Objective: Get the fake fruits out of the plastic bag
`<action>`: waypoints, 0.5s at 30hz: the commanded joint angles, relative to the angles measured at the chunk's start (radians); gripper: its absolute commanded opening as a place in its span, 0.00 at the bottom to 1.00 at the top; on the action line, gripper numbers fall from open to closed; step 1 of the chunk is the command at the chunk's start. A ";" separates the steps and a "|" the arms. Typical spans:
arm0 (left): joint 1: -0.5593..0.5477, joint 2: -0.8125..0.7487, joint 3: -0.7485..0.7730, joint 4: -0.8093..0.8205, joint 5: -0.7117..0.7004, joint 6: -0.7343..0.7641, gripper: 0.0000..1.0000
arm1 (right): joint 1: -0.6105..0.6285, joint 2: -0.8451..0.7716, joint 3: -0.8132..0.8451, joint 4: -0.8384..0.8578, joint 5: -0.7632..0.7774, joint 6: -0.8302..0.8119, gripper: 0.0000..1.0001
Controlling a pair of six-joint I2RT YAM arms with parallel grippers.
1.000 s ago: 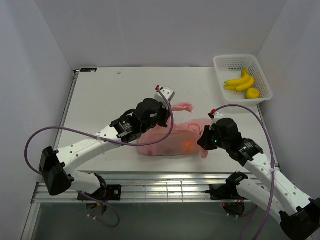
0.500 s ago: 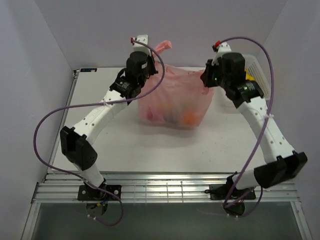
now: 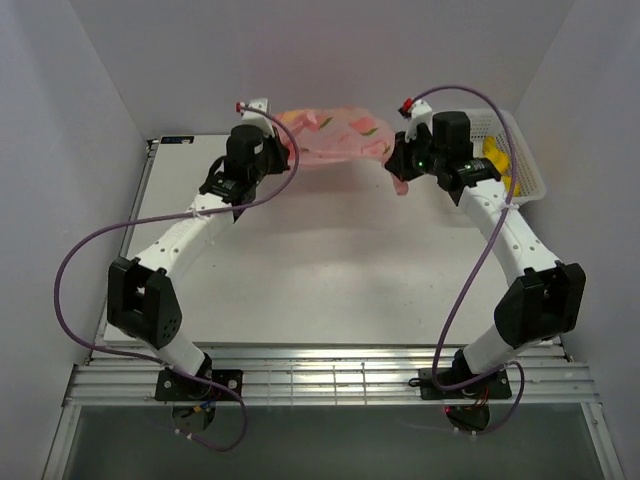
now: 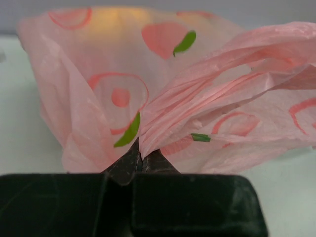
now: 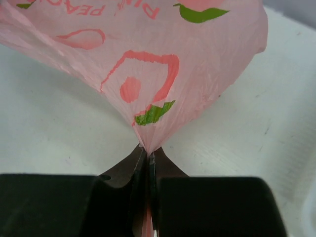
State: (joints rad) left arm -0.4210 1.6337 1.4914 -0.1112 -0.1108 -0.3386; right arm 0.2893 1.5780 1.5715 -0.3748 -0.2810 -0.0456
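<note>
The pink plastic bag (image 3: 335, 137) with its fruit print hangs stretched between my two grippers, lifted off the table at the far back. My left gripper (image 3: 284, 146) is shut on the bag's left end; in the left wrist view the fingertips (image 4: 142, 159) pinch a gathered fold of the bag (image 4: 148, 89). My right gripper (image 3: 394, 163) is shut on the right end; in the right wrist view its tips (image 5: 148, 154) clamp a bunched corner of the bag (image 5: 148, 64). No fake fruit in the bag shows plainly. A yellow-orange glow (image 4: 111, 19) shows through the film.
A white lattice basket (image 3: 529, 168) stands at the back right, partly behind my right arm, with yellow bananas (image 3: 496, 158) in it. The white tabletop (image 3: 330, 260) lies below the bag. Grey walls close in the left, right and back.
Both arms have carried the bag up and toward the back wall. It hung as a full sack half a second ago; now it is pulled out flat and high between the grippers.
</note>
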 commanded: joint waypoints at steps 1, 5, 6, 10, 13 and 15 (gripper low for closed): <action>-0.007 -0.112 -0.296 0.181 0.103 -0.088 0.00 | -0.006 -0.082 -0.276 0.154 -0.063 -0.042 0.08; -0.016 -0.169 -0.526 0.243 0.172 -0.149 0.00 | 0.002 -0.102 -0.427 0.160 -0.077 -0.045 0.09; -0.028 -0.191 -0.560 0.245 0.172 -0.158 0.00 | 0.001 -0.102 -0.438 0.148 -0.069 -0.033 0.10; -0.103 -0.281 -0.698 0.248 0.070 -0.178 0.00 | 0.022 -0.150 -0.539 0.137 -0.040 -0.013 0.27; -0.186 -0.340 -0.744 0.251 -0.007 -0.169 0.00 | 0.097 -0.220 -0.564 0.082 0.043 -0.051 0.56; -0.232 -0.357 -0.757 0.248 -0.068 -0.162 0.00 | 0.180 -0.266 -0.570 0.074 0.119 -0.077 0.99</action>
State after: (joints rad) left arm -0.5945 1.3476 0.7483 0.0715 -0.0731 -0.4973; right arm 0.3771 1.4029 0.9985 -0.3199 -0.2581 -0.0677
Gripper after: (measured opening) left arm 0.021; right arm 0.778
